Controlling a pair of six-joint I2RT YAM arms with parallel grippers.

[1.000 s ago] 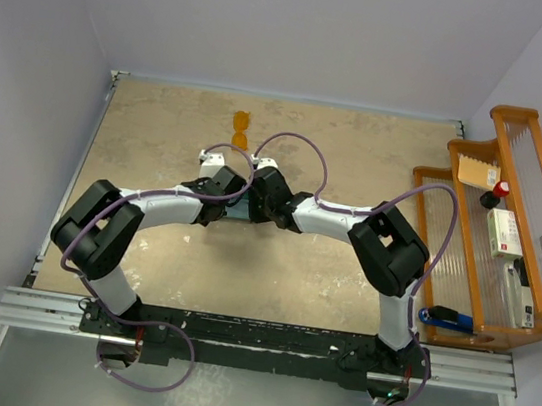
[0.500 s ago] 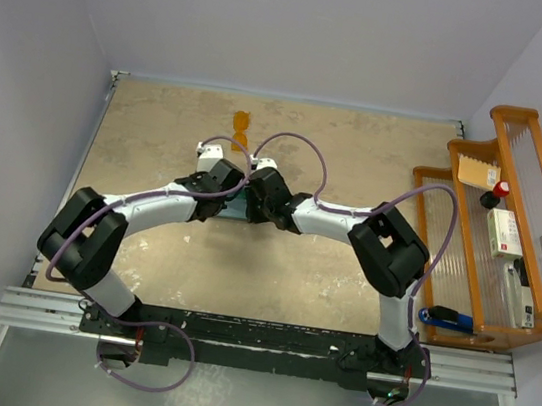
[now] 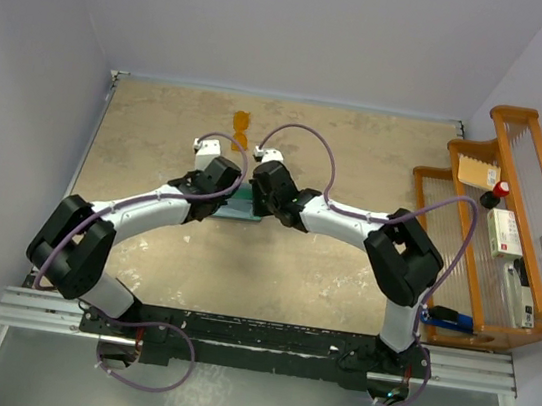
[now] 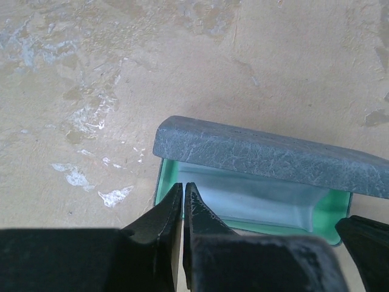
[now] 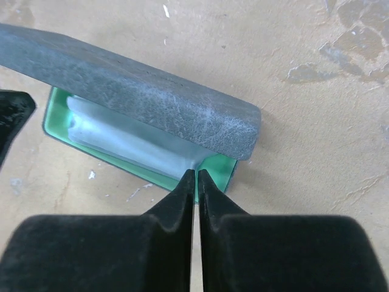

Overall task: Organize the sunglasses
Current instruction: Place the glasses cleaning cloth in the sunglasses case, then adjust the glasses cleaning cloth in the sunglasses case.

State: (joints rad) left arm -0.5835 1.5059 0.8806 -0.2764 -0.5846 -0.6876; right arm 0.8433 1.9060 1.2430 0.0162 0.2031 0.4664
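The sunglasses (image 3: pixel 241 128), small with orange lenses, lie on the tan table beyond both grippers. They are out of both wrist views. The grey-blue case (image 3: pixel 243 215) stands open between the grippers, its lid (image 4: pixel 261 155) raised over the teal lining (image 5: pixel 121 146). My left gripper (image 4: pixel 183 185) is shut, its tips over the case's near left rim. Only a hairline slit shows between the fingers of my right gripper (image 5: pixel 196 173), which is closed, its tips over the near rim at the case's right end. In the top view the left gripper (image 3: pixel 231 200) and right gripper (image 3: pixel 257 205) meet over the case.
A wooden rack (image 3: pixel 475 191) with small boxes and bottles stands along the right edge. A blue-handled tool (image 3: pixel 447 317) lies at its foot. Walls close the table on the left, far and right sides.
Both grippers have shifted slightly away from the bases, over the case. The left arm has stretched out and its elbow has swung left. The sunglasses have not moved.
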